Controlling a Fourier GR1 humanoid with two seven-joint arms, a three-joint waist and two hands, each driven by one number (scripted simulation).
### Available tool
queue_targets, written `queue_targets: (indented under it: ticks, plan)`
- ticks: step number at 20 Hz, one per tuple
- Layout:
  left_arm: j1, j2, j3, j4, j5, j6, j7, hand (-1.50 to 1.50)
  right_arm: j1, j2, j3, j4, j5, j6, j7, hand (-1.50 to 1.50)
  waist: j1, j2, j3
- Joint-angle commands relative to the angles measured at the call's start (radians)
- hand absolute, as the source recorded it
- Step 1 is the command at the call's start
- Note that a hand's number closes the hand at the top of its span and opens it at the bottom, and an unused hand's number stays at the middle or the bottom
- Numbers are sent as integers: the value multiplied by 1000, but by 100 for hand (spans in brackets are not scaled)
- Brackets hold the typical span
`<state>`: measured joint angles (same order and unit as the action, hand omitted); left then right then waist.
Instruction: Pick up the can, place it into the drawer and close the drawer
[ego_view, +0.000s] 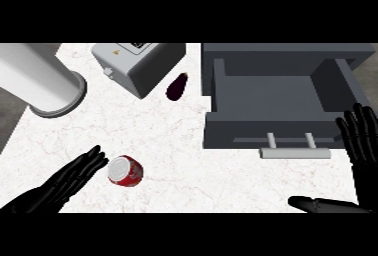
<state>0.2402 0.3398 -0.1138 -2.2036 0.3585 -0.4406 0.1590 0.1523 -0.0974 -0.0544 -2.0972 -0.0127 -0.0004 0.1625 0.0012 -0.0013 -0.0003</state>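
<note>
A red can (125, 171) with a silver top stands upright on the white marble counter at the lower left. My left hand (68, 181) is open, fingers straight, its fingertips just beside the can's left side. At the right stands a dark grey drawer (273, 95), pulled open and with nothing inside, its pale bar handle (294, 153) facing me. My right hand (360, 145) is open with fingers pointing up, at the drawer's right front corner; its thumb (317, 204) sticks out to the left below.
A grey toaster (136, 64) sits at the back centre with a dark eggplant (176, 86) lying beside it. A large white cylinder (40, 82) stands at the far left. The counter's left edge (15, 135) drops to dark floor.
</note>
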Motion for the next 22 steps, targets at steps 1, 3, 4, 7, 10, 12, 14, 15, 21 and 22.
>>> queue_targets:
  ticks: [1, 3, 4, 7, 10, 12, 14, 15, 21, 22]
  plan:
    - [44, 26, 52, -137, 120, 16, 138, -150, -6, 15, 28, -35, 25, -12, 58, -150, 3, 0, 0]
    - [27, 20, 119, 44, 103, -80, 21, -150, 30, 20, -12, -3, -9, 10, -16, -150, 0, 1, 0]
    - [26, 15, 102, -36, 135, -20, 121, -150, 68, 2, -29, 16, -28, 53, -66, -150, -1, 0, 1]
    - [-25, -22, 114, 35, 96, -22, 116, -150, 52, 4, -45, -30, -29, 42, -21, -150, -3, 1, 0]
    - [-59, -83, 56, 127, -41, -38, 54, -150, 60, -9, -87, 32, -68, 83, -82, -150, -5, 1, 0]
    - [-29, -90, 58, 27, -8, -14, 131, -150, 109, -7, -91, -35, -70, 95, -37, -150, -4, 0, 0]
    - [-39, -95, 110, 129, -26, -82, 29, -150, 75, 29, -41, -13, -16, 65, -39, -150, -2, 1, 0]
    - [-74, -129, 43, 107, -40, -20, 101, -150, 80, 6, -102, 84, -61, 109, -146, -150, -4, 1, 1]
    - [-82, -168, 53, 216, -130, -72, 20, -150, 94, 16, -93, 25, -28, 115, -100, -150, -4, 1, 0]
    - [-70, -140, 83, 193, -96, -85, 37, -150, 178, 21, -129, 57, -53, 154, -212, -150, -6, 0, 1]
